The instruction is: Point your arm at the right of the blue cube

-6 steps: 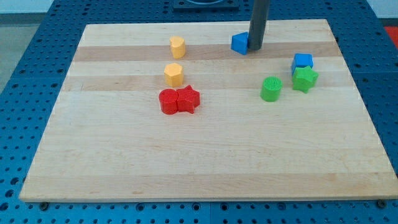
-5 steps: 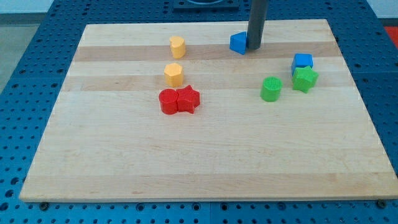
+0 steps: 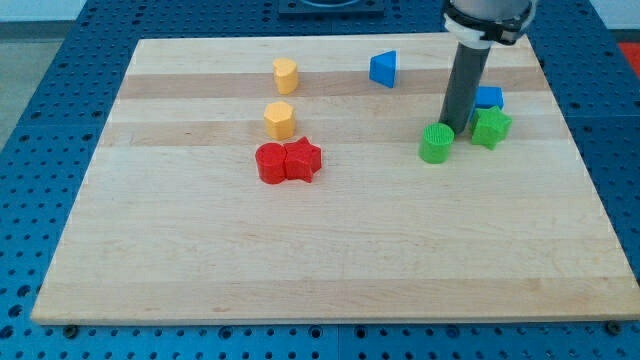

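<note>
a: where's your target right now?

b: the blue cube sits toward the view's right on the wooden board, with the green star block touching it on its lower side. my tip is down at board height on the cube's left, just beside the green cylinder block, close enough that i can't tell if they touch. the rod hides the cube's left edge.

a: and the tool, open or closed on anything?

b: nothing to open. it's a bare rod, clamped on nothing, free of the cube.

a: how will the cube handle if you bump it?

b: judging by its look, it's a small hard plastic block, light and stiff, and it should slide easily on smooth wood. you can't take hold of it, only push a flat face. for this task you don't want contact at all: bring the tip to the bare board on the cube's right side.

a: anything in the way?

b: the star crowds the lower route, so you'd likely go round by the view's top. the blue triangular block is well apart.
</note>
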